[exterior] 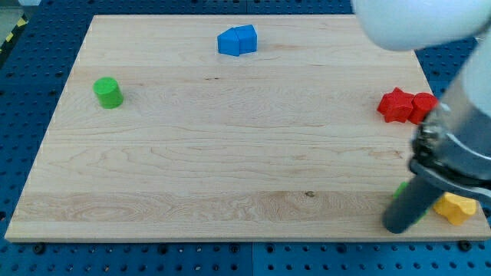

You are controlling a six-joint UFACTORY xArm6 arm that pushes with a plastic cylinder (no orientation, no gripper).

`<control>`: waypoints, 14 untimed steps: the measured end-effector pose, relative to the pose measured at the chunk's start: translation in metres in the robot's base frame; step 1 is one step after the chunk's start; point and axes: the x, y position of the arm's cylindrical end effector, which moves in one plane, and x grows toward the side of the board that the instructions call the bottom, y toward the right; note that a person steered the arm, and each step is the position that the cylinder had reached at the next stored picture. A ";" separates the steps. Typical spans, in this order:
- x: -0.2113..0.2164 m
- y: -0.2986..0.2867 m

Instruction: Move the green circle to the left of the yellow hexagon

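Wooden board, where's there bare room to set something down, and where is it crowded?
Free: the wide middle of the board, between the green circle at the view's left, the blue blocks at top and the red blocks at right. Crowded: the bottom-right corner, where my tip moves near the yellow hexagon.

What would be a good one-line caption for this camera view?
My tip moves at the board's lower right near the yellow hexagon, far from the green circle at upper left.
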 end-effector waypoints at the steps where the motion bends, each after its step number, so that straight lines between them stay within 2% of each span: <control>1: -0.024 -0.084; 4: -0.121 -0.409; 5: -0.144 -0.463; 7: -0.187 -0.438; 9: -0.191 -0.371; 10: -0.198 -0.367; 11: -0.224 -0.385; 12: -0.243 -0.364; 14: -0.169 -0.257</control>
